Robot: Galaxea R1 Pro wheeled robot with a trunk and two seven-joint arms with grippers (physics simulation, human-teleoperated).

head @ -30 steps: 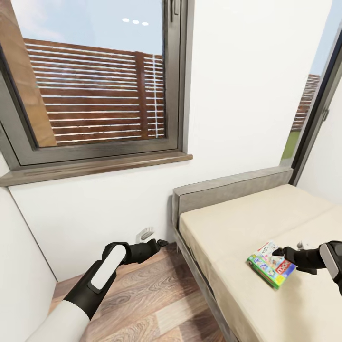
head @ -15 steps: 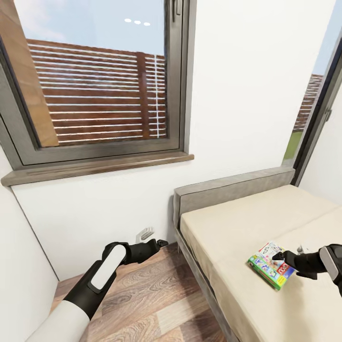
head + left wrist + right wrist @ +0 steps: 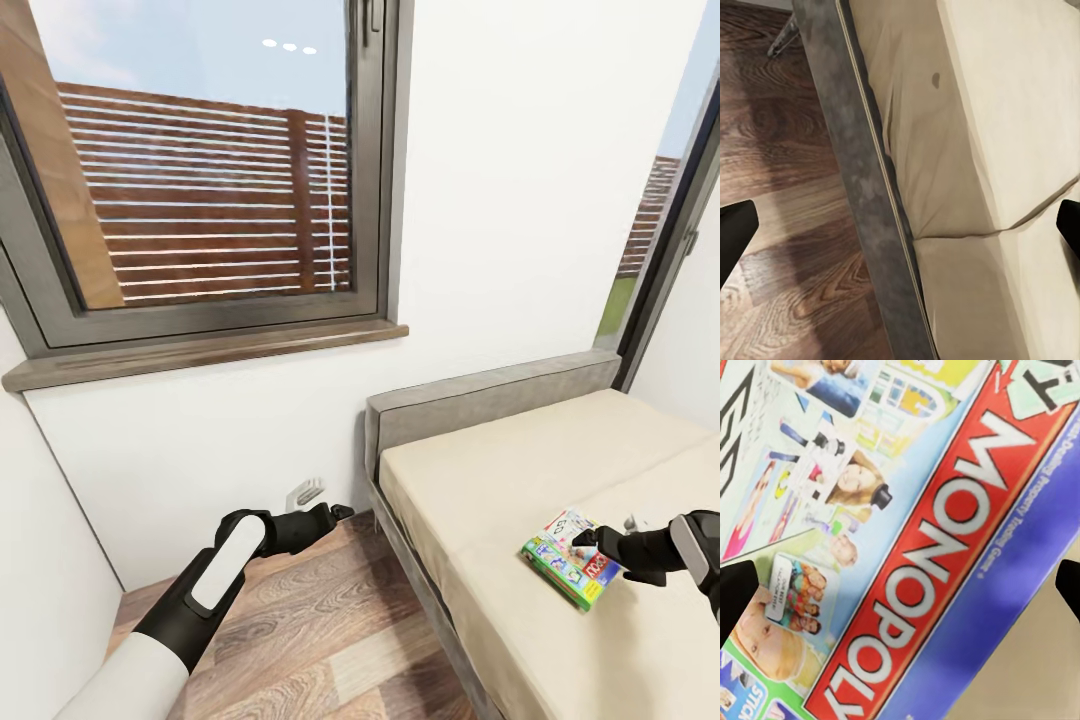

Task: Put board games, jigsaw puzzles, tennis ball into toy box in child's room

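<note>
Here, right tool: my right tool (image 3: 592,541) hangs just over the right side of the Monopoly box (image 3: 570,557) on the bed (image 3: 480,480); its dark fingertips (image 3: 736,598) sit at the two sides of the right wrist view with the printed lid between them, spread wide and holding nothing.
Left tool: my left tool (image 3: 335,513) hangs low over the wood floor (image 3: 300,620) beside the bed frame, fingers apart, nothing in it.
Game box: flat on the beige mattress, near the bed's open side, well apart from the headboard (image 3: 480,395).
Step in hand: I judge this the pickup of a board game from the bed, not yet gripped.
Next move: bring the fingers down over an edge of the flat box and close; a thin lid lying flush on soft bedding may slip.
Hard to tell: whether the fingertips touch the lid; my right arm is cut off at the head view's edge.
</note>
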